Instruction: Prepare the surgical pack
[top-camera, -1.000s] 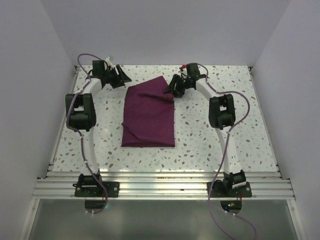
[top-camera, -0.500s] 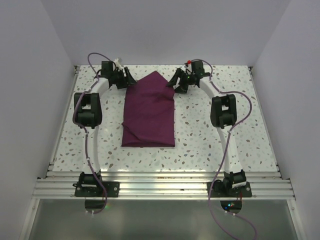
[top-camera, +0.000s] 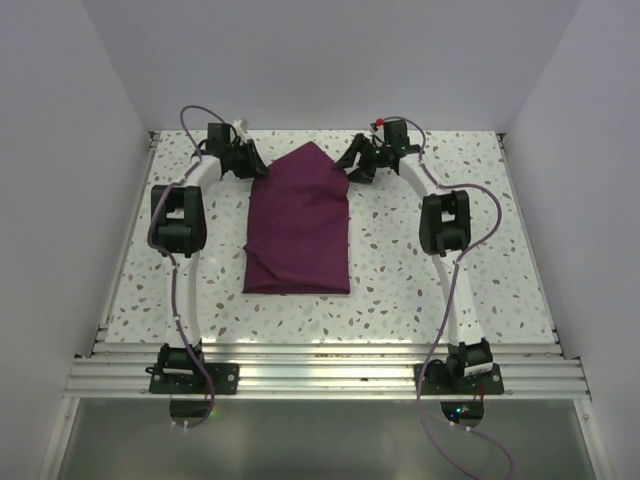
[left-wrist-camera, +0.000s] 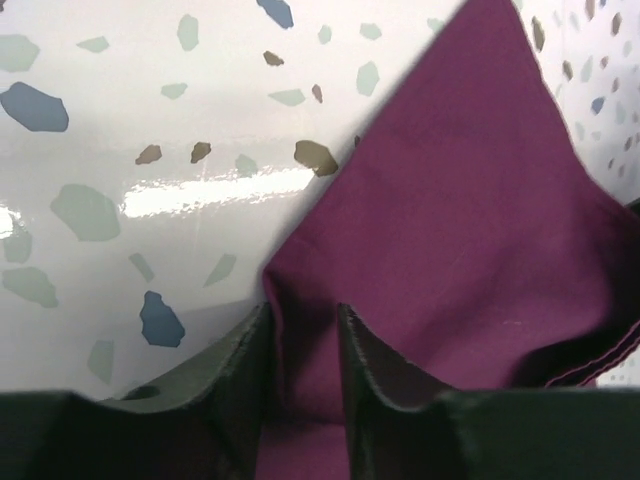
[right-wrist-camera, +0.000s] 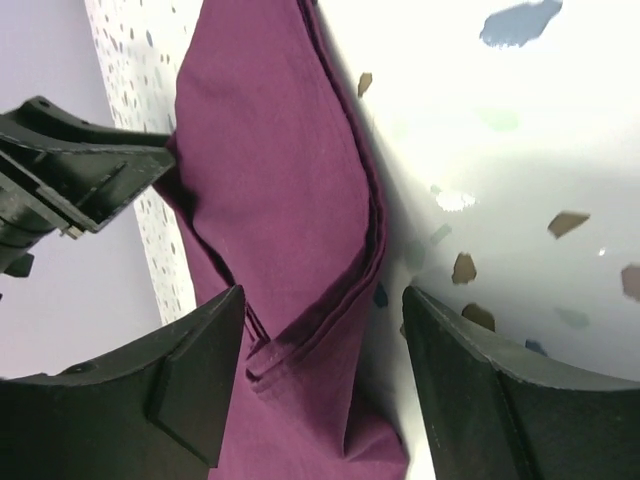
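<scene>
The surgical pack is a deep purple cloth folded into a long rectangle on the middle of the table, its far end rising to a point. My left gripper is at the far left corner. In the left wrist view its jaws stand narrowly apart, with the cloth's folded edge lying in the gap. My right gripper is at the far right corner. Its jaws are wide open and straddle the layered edge of the cloth without touching it.
The speckled white table is walled in white on three sides. An aluminium rail runs along the near edge by both arm bases. Purple cables loop beside each arm. The left gripper shows in the right wrist view.
The right gripper let go of the cloth's far corner and opened wide. The far edge settled into a point. The left gripper moved right to the cloth and its jaws narrowed.
</scene>
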